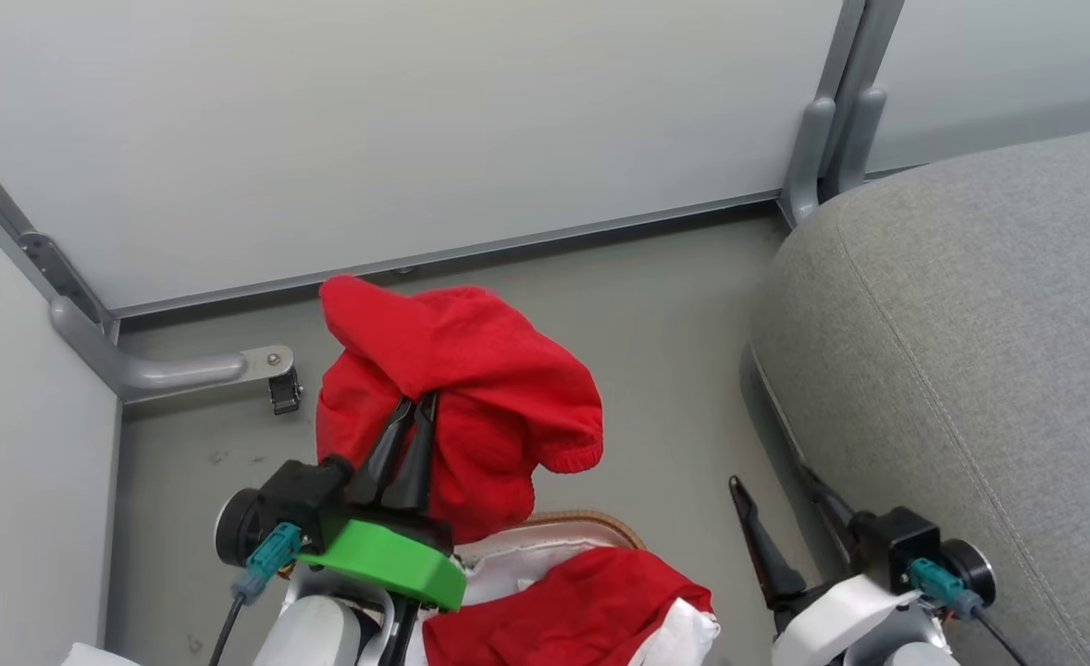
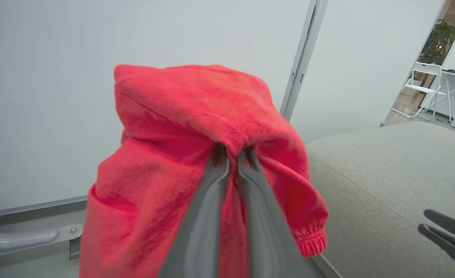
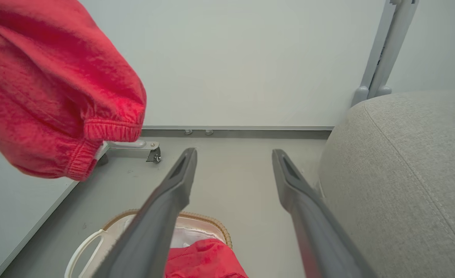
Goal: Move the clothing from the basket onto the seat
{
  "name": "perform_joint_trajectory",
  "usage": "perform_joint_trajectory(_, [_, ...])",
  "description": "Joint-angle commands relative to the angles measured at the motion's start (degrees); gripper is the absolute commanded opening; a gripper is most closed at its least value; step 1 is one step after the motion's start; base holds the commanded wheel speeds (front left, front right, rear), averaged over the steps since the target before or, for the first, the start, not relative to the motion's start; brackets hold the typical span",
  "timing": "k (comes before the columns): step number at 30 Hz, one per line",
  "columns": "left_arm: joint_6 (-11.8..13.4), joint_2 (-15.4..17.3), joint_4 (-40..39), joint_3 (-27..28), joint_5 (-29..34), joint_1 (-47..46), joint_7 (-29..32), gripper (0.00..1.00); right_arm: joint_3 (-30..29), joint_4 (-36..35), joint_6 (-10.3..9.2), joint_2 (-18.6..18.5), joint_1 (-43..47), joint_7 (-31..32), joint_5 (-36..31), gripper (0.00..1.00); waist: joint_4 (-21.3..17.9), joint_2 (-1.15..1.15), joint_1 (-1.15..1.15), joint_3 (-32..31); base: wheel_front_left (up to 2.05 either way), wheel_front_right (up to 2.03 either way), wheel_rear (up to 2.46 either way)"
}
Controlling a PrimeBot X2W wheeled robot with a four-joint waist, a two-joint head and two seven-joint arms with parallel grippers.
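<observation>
Seat [image 1: 971,351] takes up the right side, grey weave, nothing on the part in view. Plain garment [image 1: 489,398] is in the air over the floor [image 1: 675,351], above and beyond the basket and well left of the seat. It's draped over the left gripper [image 1: 418,405], whose jaws are clamped on a fold near its top, elastic cuff hanging on the seat side. Basket [image 1: 600,518] sits on the floor between the arms, brown rim and white liner showing, with the trimmed garment [image 1: 573,601] inside, red with a white panel. Right gripper [image 1: 774,479] is spread wide and empty, just beside the seat's edge. My read of the step: carrying item one, lift done, transfer not. Next move is a handover to the right gripper, then a swing right with enough height for the hanging cloth to pass over the rounded edge, then a release well onto the cushion so it can't slide off. Item two after that. No brands, labels or text readable.
</observation>
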Motion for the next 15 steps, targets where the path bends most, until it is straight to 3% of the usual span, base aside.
perform_joint_trajectory(1, [-0.1, 0.1, -0.8, -0.1, -0.3, 0.3, 0.0, 0.0, 1.5, 0.2, -0.06, -0.4, 0.8, -0.3, 0.1, 1.0, 0.7, 0.0, 0.01, -1.0, 0.0, 0.0, 0.0])
perform_joint_trajectory(8, [-0.1, 0.1, -3.4, -2.3, -1.0, 1.1, -0.1, 0.0, 15.8, -1.7, -0.06, -2.1, -4.0, -0.3, 0.7, 1.0, 1.3, 0.0, 0.01, -1.7, 0.0, 0.0, 0.0])
perform_joint_trajectory(15, [-0.1, 0.1, -2.8, -6.6, -2.5, 0.6, -0.1, 0.0, 22.2, -3.2, -0.06, -1.8, -11.6, -0.3, -0.4, 1.0, 3.7, 0.0, 0.01, -1.3, 0.0, 0.0, 0.0])
